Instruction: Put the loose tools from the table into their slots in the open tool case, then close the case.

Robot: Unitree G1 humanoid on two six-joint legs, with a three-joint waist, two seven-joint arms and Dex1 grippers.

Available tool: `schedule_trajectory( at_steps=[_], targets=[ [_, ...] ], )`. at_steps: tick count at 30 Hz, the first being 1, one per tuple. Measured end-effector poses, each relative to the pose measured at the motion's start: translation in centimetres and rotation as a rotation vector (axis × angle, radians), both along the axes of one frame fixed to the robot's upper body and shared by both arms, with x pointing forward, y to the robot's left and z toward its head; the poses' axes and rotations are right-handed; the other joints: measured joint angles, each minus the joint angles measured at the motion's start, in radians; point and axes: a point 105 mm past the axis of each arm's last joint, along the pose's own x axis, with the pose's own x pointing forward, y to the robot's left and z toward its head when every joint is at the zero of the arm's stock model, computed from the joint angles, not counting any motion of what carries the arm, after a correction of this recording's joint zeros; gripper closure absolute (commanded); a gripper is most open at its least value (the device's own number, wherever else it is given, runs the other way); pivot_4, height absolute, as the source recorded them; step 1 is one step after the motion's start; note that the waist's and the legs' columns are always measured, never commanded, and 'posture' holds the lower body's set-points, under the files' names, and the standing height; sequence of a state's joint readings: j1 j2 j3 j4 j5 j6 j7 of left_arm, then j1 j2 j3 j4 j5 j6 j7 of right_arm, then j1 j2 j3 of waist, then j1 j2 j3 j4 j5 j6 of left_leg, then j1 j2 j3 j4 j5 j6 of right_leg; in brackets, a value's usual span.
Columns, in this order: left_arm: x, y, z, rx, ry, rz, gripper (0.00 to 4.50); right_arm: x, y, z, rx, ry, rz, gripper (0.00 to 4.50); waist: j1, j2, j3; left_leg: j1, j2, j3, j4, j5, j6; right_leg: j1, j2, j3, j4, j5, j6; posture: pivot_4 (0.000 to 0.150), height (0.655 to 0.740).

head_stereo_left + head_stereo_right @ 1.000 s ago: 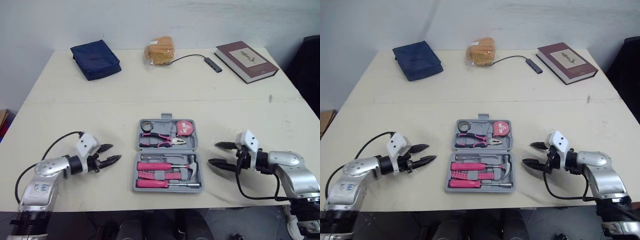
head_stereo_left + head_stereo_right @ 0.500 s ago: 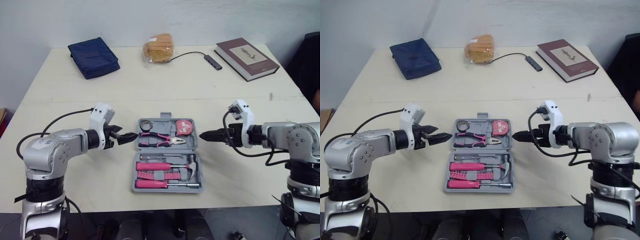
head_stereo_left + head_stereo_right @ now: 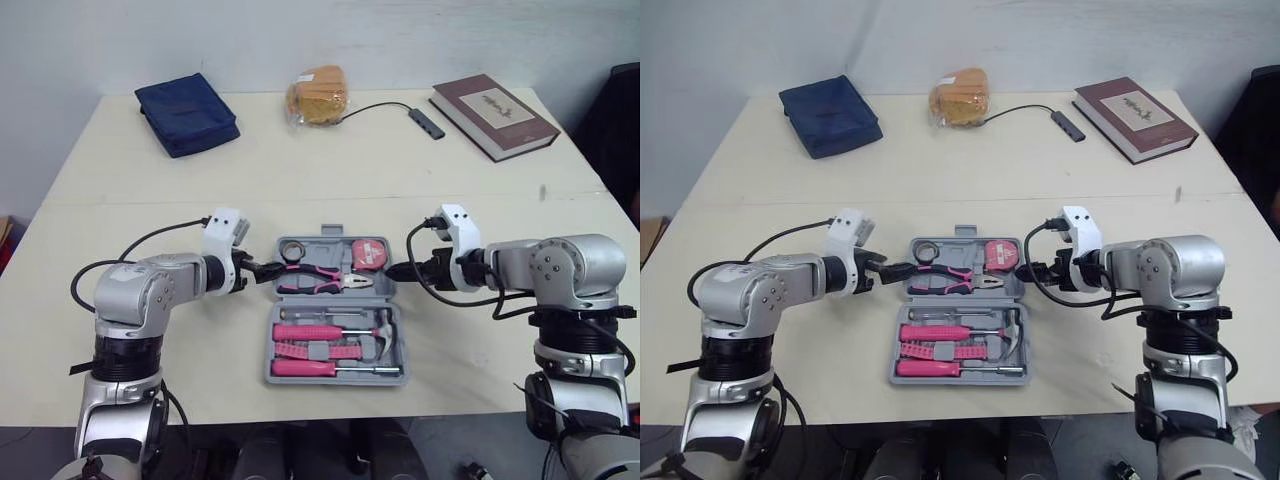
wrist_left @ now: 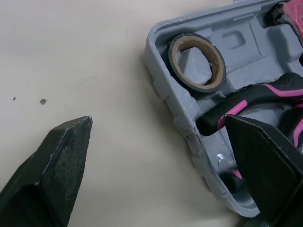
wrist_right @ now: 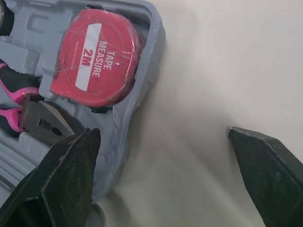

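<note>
- Left gripper (image 4: 158,123) is at the left edge of the tool case (image 4: 182,125), low over the table (image 3: 200,200), fingers spread wide.
- One left finger is over bare tabletop outside the case, the other over the case's inside, so the grey wall sits right between them.
- Just ahead of those fingertips: the black roll of tape (image 4: 189,86), seated in its round pocket in the case's corner.
- Beside the inner left finger, the pink-and-black pliers (image 3: 320,280) lie in their slot, handles toward the left gripper, jaws toward the right one.
- The case lies open and flat between the two grippers, both pointing in at its far half.
- On the half nearer the robot, a hammer (image 3: 380,335) and pink-handled screwdrivers (image 3: 305,332) sit in their slots.
- Red tape measure (image 5: 97,64) is in its pocket, just ahead of the right gripper's inner finger.
- Right gripper (image 5: 163,131) is at the case's right edge, also wide open: one finger over the case rim, the other out over bare table.
</note>
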State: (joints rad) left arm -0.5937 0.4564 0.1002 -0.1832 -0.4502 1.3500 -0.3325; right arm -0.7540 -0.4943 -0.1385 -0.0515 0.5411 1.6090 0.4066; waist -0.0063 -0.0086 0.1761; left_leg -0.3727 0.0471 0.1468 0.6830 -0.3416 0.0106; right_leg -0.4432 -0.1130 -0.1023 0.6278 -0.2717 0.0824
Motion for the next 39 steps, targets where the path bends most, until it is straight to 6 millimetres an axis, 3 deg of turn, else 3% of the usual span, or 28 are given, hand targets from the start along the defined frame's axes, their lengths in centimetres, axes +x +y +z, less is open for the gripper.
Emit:
schedule_trajectory(
  at_steps=[9, 15, 16, 18, 19, 20, 21, 22, 24, 27, 28, 34, 39],
  targets=[
    [0.4, 0.1, 0.0, 0.026, -0.023, 0.02, 0.03, 0.2, 0.3, -0.2, -0.026, 0.009, -0.002, 0.0, -0.002, -0.002, -0.001, 0.001, 0.0, 0.0, 0.0, 0.0, 0.0, 0.0, 0.0, 0.0, 0.0, 0.0, 0.0, 0.15, 0.74],
    [-0.1, -1.3, -0.5, 0.015, 0.019, -0.028, 0.03, 0.3, 0.2, -0.4, -0.068, 0.022, 0.013, 0.0, -0.001, -0.004, -0.003, 0.002, 0.0, 0.0, 0.0, 0.0, 0.0, 0.002, 0.0, 0.0, 0.0, 0.0, 0.0, 0.15, 0.74],
    [-0.1, -1.3, -0.6, 0.028, 0.018, -0.032, 0.28, 0.3, 0.2, -0.4, -0.079, 0.023, 0.02, 0.0, -0.001, -0.005, -0.003, 0.002, 0.0, 0.0, 0.0, 0.0, 0.0, 0.002, 0.0, 0.0, -0.001, 0.0, 0.0, 0.15, 0.74],
    [0.0, -1.3, -0.7, 0.057, 0.01, -0.04, 0.8, 0.3, 0.4, -0.5, -0.089, 0.025, 0.03, 0.5, -0.001, -0.005, -0.004, 0.003, 0.0, 0.0, 0.0, 0.0, 0.0, 0.002, 0.0, 0.0, -0.001, 0.0, 0.0, 0.15, 0.74],
    [0.0, -1.4, -0.9, 0.067, 0.006, -0.048, 1.28, 0.3, 0.4, -0.7, -0.101, 0.028, 0.025, 0.84, -0.001, -0.005, -0.005, 0.003, 0.0, 0.0, 0.0, 0.0, 0.0, 0.002, -0.001, 0.0, -0.001, 0.0, 0.0, 0.15, 0.74],
    [0.0, -1.3, -1.0, 0.081, 0.001, -0.04, 1.66, 0.3, 0.6, -0.8, -0.095, 0.034, 0.031, 1.41, -0.001, -0.006, -0.005, 0.003, 0.0, 0.0, 0.0, 0.0, 0.0, 0.002, 0.0, 0.0, -0.001, 0.0, 0.0, 0.15, 0.74],
    [0.1, -1.3, -1.0, 0.086, -0.002, -0.036, 1.66, 0.3, 0.7, -0.9, -0.092, 0.036, 0.036, 1.41, -0.001, -0.006, -0.005, 0.003, 0.0, 0.0, 0.0, 0.0, 0.0, 0.002, 0.0, 0.0, -0.001, 0.0, 0.0, 0.15, 0.74],
    [0.1, -1.2, -1.1, 0.089, -0.003, -0.033, 2.28, 0.3, 0.9, -1.0, -0.088, 0.037, 0.041, 2.03, -0.001, -0.005, -0.005, 0.003, 0.0, 0.0, 0.0, 0.0, 0.0, 0.002, 0.0, 0.0, -0.001, 0.0, 0.0, 0.15, 0.74],
    [-0.1, -1.5, -1.3, 0.079, 0.0, -0.038, 2.88, 0.2, 1.6, -1.2, -0.075, 0.044, 0.054, 2.78, -0.001, -0.005, -0.006, 0.003, 0.0, 0.0, 0.0, 0.0, 0.0, 0.002, -0.001, 0.0, -0.001, 0.0, 0.0, 0.15, 0.74],
    [-0.3, -2.2, -1.5, 0.062, -0.005, -0.044, 4.24, 0.2, 2.3, -1.4, -0.062, 0.052, 0.066, 4.33, 0.0, -0.007, -0.011, 0.004, 0.0, 0.0, 0.0, 0.0, 0.0, 0.003, -0.001, 0.0, -0.001, 0.0, 0.0, 0.15, 0.74],
    [-0.3, -2.1, -1.5, 0.068, -0.013, -0.034, 4.46, 0.1, 2.3, -1.4, -0.052, 0.056, 0.065, 4.5, 0.0, -0.007, -0.013, 0.005, 0.0, -0.001, 0.0, 0.0, 0.0, 0.004, -0.001, 0.0, -0.002, 0.0, 0.0, 0.15, 0.74],
    [-0.3, -1.8, -1.5, 0.038, -0.04, -0.009, 4.46, 0.1, 2.4, -1.4, -0.002, 0.025, 0.037, 4.5, 0.0, -0.006, -0.016, 0.007, 0.001, -0.001, -0.001, 0.0, -0.001, 0.004, -0.002, 0.0, -0.002, -0.001, -0.002, 0.15, 0.74],
    [0.0, -1.4, -0.9, -0.05, -0.18, 0.008, 4.46, 0.3, 2.3, -0.7, -0.014, -0.235, 0.086, 4.5, 0.001, -0.006, -0.014, 0.002, 0.0, -0.001, -0.001, 0.0, -0.001, 0.001, -0.002, 0.0, -0.002, 0.0, -0.002, 0.15, 0.74]
  ],
)
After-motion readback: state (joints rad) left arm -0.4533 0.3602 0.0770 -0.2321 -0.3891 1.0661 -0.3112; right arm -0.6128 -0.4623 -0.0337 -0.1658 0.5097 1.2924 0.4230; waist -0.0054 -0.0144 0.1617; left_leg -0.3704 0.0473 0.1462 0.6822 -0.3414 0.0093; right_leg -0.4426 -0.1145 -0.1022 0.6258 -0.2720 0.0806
